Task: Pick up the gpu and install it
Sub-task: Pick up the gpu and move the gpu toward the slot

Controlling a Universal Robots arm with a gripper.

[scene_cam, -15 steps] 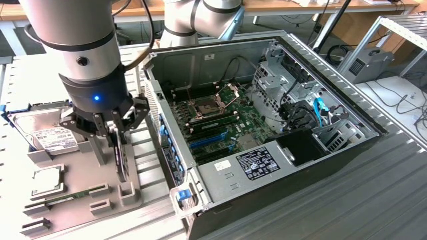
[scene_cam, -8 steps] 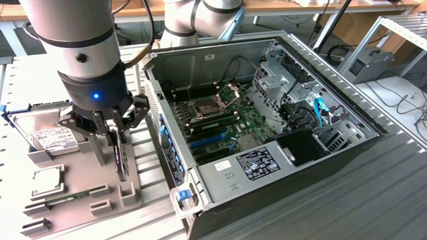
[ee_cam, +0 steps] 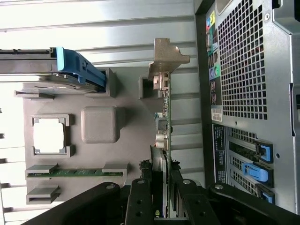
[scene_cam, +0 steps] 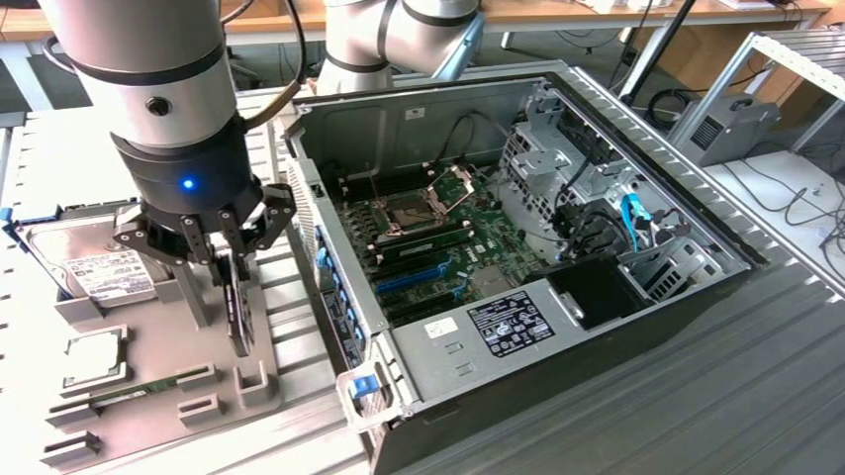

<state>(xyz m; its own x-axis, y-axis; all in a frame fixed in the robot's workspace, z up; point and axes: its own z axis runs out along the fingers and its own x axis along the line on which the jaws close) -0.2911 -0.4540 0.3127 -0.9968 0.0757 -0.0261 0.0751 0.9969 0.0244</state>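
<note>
My gripper (scene_cam: 222, 259) is clamped on the gpu (scene_cam: 240, 312). I should carry it to the open computer case.

Reaches straight down with the arm (scene_cam: 152, 69) at the exterior view's left, wrist vertical, blue light (scene_cam: 189, 183) lit on the black wrist section. Bends back at the elbow joints (scene_cam: 396, 35) on the far side. Grips the gpu (scene_cam: 239, 302) by its upper edge with the gripper (scene_cam: 218, 259): fingers (ee_cam: 139, 199) pressed on both faces, linkages splayed outward above.
</note>
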